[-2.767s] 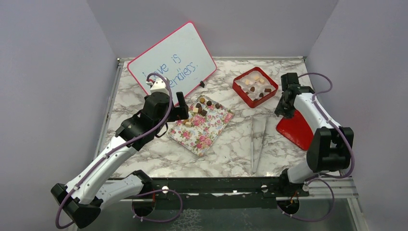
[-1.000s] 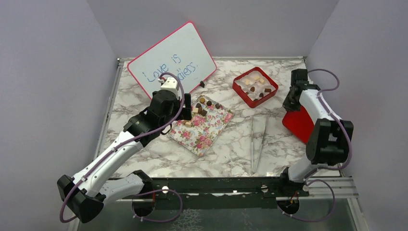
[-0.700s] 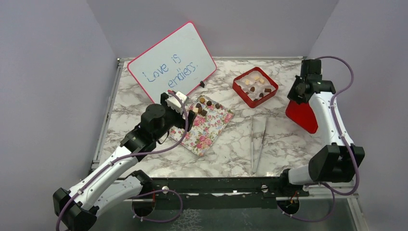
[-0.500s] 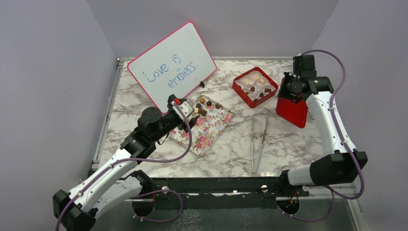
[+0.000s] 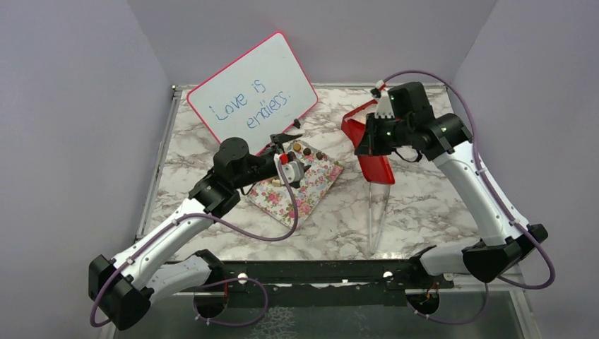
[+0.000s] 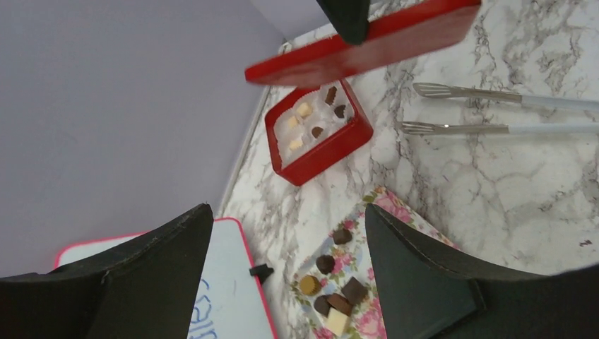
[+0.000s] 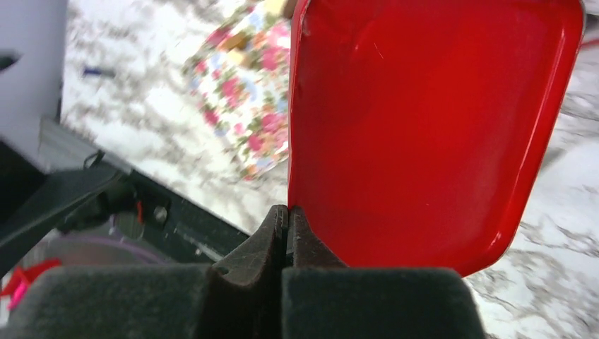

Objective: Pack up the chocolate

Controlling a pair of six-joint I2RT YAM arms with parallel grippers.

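Between the right gripper's (image 7: 287, 212) fingertips, which were pinched fully together, sat the rim of the red lid (image 7: 431, 127). The lid hung tilted in the air, hollow side toward the wrist camera, clear of the marble table (image 5: 438, 205) and close by the red box (image 6: 325, 152); whether it was squarely above the box could not be told. The box stood uncovered, with several chocolates (image 6: 311, 120), cream and brown, sitting in white paper cups inside it.

The left gripper's (image 6: 286, 212) fingers were spread wide with nothing between them, raised above the far end of the floral tray (image 6: 395, 212). More chocolates lay there in a small cluster, dark brown, mid-brown and one cream cube, touching or just beside one another. An open pair of metal tongs (image 6: 494, 109) lay on the marble to the right of the tray. A pink-edged whiteboard (image 5: 247, 88) reading "Love is endless" leaned at the back, behind the tray.
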